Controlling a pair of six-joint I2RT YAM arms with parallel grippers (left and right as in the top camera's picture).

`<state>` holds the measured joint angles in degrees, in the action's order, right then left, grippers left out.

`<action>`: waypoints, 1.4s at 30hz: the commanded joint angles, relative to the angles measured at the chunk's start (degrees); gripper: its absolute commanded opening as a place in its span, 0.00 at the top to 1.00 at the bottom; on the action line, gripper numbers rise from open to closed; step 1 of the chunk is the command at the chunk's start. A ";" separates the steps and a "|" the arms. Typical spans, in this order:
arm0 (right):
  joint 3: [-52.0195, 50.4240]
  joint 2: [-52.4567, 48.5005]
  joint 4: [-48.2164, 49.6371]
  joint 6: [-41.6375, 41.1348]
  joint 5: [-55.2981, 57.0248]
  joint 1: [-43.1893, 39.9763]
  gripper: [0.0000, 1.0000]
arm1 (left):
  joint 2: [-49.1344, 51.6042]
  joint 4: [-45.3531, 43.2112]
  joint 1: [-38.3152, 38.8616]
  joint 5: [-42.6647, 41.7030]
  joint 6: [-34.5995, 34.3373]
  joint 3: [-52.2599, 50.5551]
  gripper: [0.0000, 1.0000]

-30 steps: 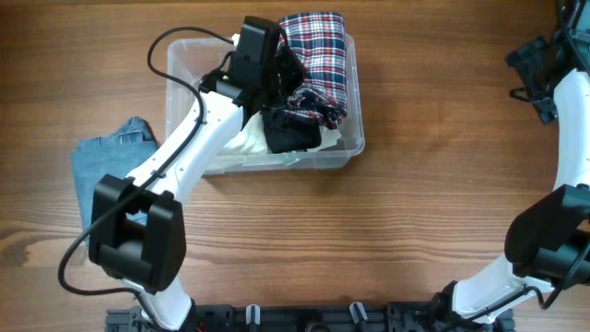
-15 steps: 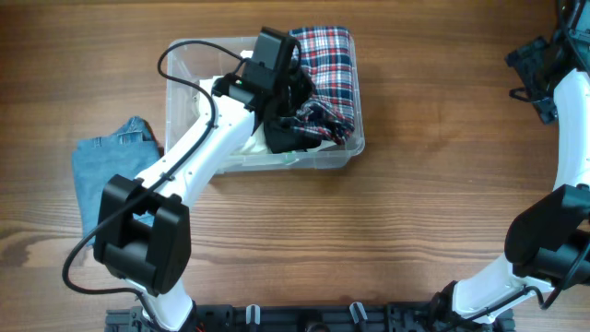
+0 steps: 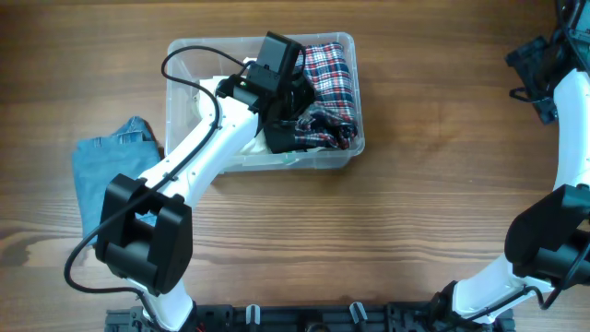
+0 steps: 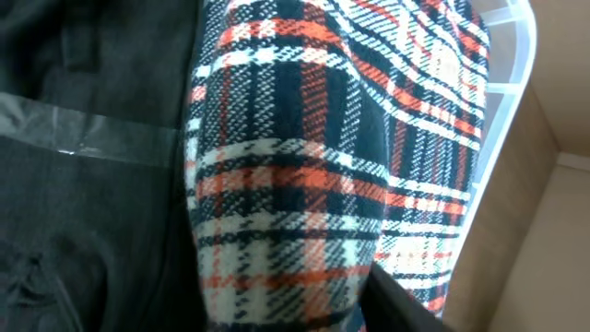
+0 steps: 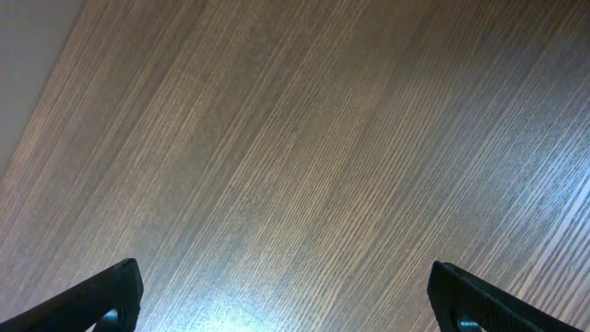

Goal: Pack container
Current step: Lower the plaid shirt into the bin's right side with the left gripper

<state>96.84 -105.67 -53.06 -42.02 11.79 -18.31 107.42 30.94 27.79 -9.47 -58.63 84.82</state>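
The clear plastic container [image 3: 184, 55] stands at the back left of the table, and its rim shows in the left wrist view [image 4: 509, 83]. Inside lie a red, white and navy plaid shirt [image 3: 334, 72], a black garment [image 3: 286, 136] and a white garment [image 3: 241, 149]. My left gripper [image 3: 300, 97] is inside the container, opening at a fold of the plaid shirt [image 4: 295, 184], with the black garment [image 4: 83, 184] beside it. My right gripper [image 3: 535, 65] is open and empty above bare wood at the far right [image 5: 286, 295].
A folded blue denim garment [image 3: 101, 171] lies on the table left of the container, partly under my left arm. My left arm's cable loops over the container's left half. The table is brown wood.
My left gripper has moved right and toward the front, drawing the plaid shirt further down into the container. The right arm has not moved.
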 commanded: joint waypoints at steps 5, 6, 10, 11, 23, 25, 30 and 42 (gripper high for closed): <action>-0.24 -0.90 0.17 -0.52 -0.31 0.22 0.00 | 0.28 0.11 0.13 3.04 11.17 0.70 0.06; -0.24 -0.90 0.17 -0.52 -0.31 0.22 0.00 | 0.28 0.02 0.09 3.43 13.55 0.70 0.04; -0.24 -0.90 0.17 -0.50 -0.33 0.22 0.00 | -0.02 -2.43 -0.22 3.78 21.27 0.70 0.01; -0.24 -0.90 0.17 -0.52 -0.31 0.22 0.00 | -0.33 -3.32 -0.33 3.78 22.53 0.70 0.01; -0.24 -0.90 0.17 -0.50 -0.31 0.22 0.00 | -7.96 -6.71 -0.44 4.66 33.42 0.70 0.00; -0.24 -0.90 0.17 -0.52 -0.31 0.22 0.00 | -9.29 -6.69 -0.42 3.80 35.87 0.70 0.00; -0.24 -0.90 0.20 -0.52 -0.31 0.22 0.00 | -11.89 -7.28 -0.26 -4.24 40.61 0.70 0.17; -0.24 -0.90 0.17 -0.52 -0.31 0.22 0.00 | -11.85 -5.27 3.39 -1.55 40.17 0.70 0.80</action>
<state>96.84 -105.67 -53.06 -42.02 11.79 -18.31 95.26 24.82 29.43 -12.27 -19.73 84.82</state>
